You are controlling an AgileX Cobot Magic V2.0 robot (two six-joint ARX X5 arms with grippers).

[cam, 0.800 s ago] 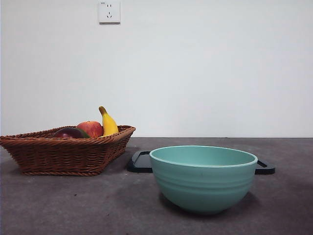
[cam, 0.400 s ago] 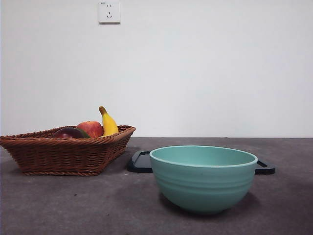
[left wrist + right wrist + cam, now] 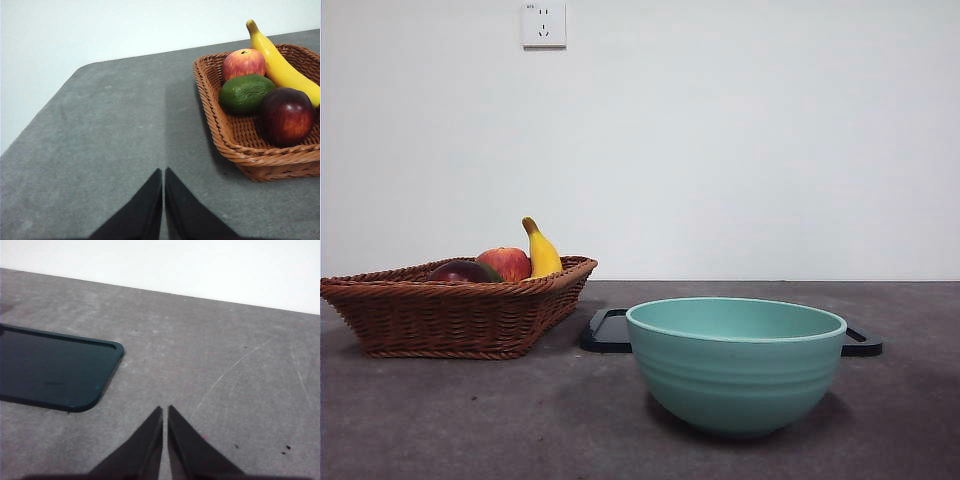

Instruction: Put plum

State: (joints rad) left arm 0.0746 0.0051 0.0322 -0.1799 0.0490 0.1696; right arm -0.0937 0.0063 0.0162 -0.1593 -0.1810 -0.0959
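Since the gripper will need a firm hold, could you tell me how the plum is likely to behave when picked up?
The plum looks round and smooth with a slight sheen, so it may slip between narrow jaws. It lies in the basket close beside the green fruit and banana, so a nudge would probably roll it against them rather than away.

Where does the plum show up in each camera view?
Front view: the plum peeks over the wicker basket rim, left of the apple.
Left wrist view: plum in the basket, beside the green fruit.
Right wrist view: not in it.
Shared landmark: the banana.
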